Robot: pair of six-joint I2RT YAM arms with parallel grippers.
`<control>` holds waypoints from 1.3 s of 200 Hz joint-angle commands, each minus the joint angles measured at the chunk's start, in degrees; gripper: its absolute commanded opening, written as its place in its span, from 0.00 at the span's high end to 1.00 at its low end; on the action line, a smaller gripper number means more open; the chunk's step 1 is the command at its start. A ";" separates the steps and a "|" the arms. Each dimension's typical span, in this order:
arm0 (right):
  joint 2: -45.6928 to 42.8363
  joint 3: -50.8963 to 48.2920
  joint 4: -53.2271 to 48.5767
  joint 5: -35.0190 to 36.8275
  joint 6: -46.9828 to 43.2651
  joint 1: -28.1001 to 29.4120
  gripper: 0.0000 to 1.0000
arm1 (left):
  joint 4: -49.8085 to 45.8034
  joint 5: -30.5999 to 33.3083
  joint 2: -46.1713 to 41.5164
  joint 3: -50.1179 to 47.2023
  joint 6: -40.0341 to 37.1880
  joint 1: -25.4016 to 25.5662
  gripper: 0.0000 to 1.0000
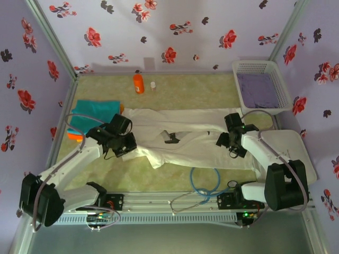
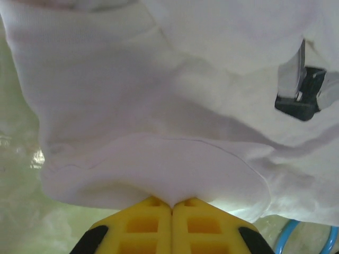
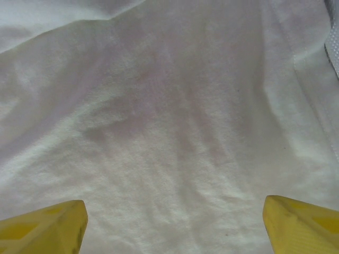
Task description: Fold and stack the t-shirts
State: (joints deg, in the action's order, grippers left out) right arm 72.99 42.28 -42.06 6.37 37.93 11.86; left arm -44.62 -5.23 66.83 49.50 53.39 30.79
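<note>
Handling the white tee (image 1: 185, 124) laid wrinkled across mid-table
Pinching its near-left fold with left gripper (image 2: 171, 207) pressed together; holding right gripper (image 3: 175, 214) spread wide just above its right part; at far left, teal tee (image 1: 94, 114) on top of orange tee (image 1: 74, 136)

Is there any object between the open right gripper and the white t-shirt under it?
Nothing visible. The right gripper stands open just over the white t-shirt, bare cloth between its fingertips. A black and grey print shows on the shirt farther left.
</note>
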 commanded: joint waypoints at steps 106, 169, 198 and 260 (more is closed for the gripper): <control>-5.41 -6.02 -5.55 -3.75 6.86 0.57 0.22 | 7.24 -3.86 23.26 11.26 -17.24 -13.25 0.99; -8.54 -9.94 -7.40 -1.65 10.96 3.36 0.20 | 8.06 -4.96 26.46 12.07 -18.28 -13.82 0.79; -10.59 -10.30 -8.23 -0.13 11.64 3.59 0.22 | 7.53 -5.23 26.05 12.17 -18.71 -13.76 0.73; -0.78 -11.34 3.21 -2.76 14.71 5.25 0.33 | 3.51 -5.22 21.53 12.45 -20.01 -13.95 0.58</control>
State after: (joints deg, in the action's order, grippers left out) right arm 69.71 31.77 -43.97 3.55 49.58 15.84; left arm -37.95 -9.69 91.24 60.38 35.22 17.34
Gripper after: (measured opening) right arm 0.698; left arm 0.397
